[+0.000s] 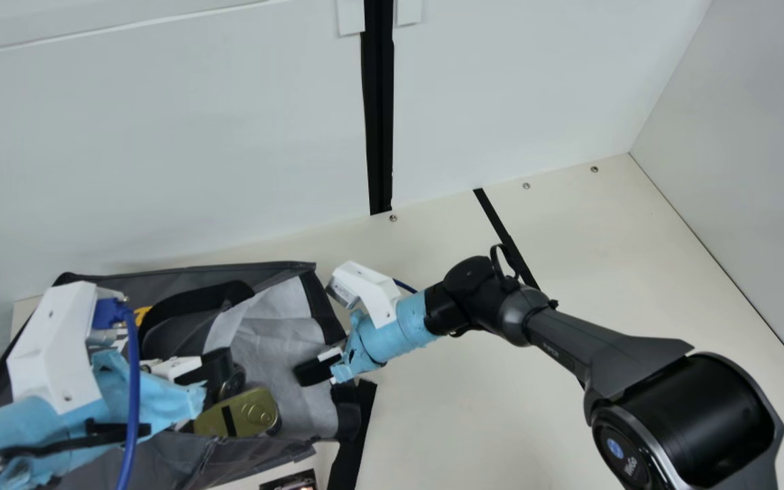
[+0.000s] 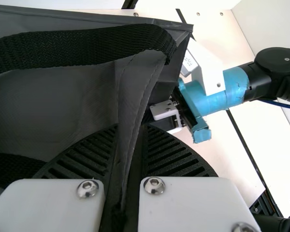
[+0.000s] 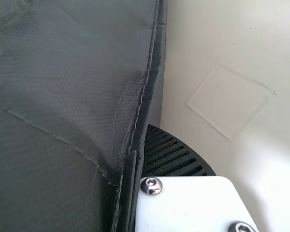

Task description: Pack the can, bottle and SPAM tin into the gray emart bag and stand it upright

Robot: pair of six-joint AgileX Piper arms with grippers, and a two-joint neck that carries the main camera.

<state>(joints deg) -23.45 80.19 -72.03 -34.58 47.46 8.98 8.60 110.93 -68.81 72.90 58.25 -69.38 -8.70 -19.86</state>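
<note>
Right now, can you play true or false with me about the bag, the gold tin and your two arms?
1. My left gripper is pinching the gray bag. True.

2. The gold tin is sitting out on the table. False: it is inside the gray bag.

3. My right gripper is far away from the bag. False: it is right at the bag's side edge.

4. The bag has a black handle. True.

5. Both of my arms wear red wrapping near the gripper. False: the wrapping is light blue on both.
</note>
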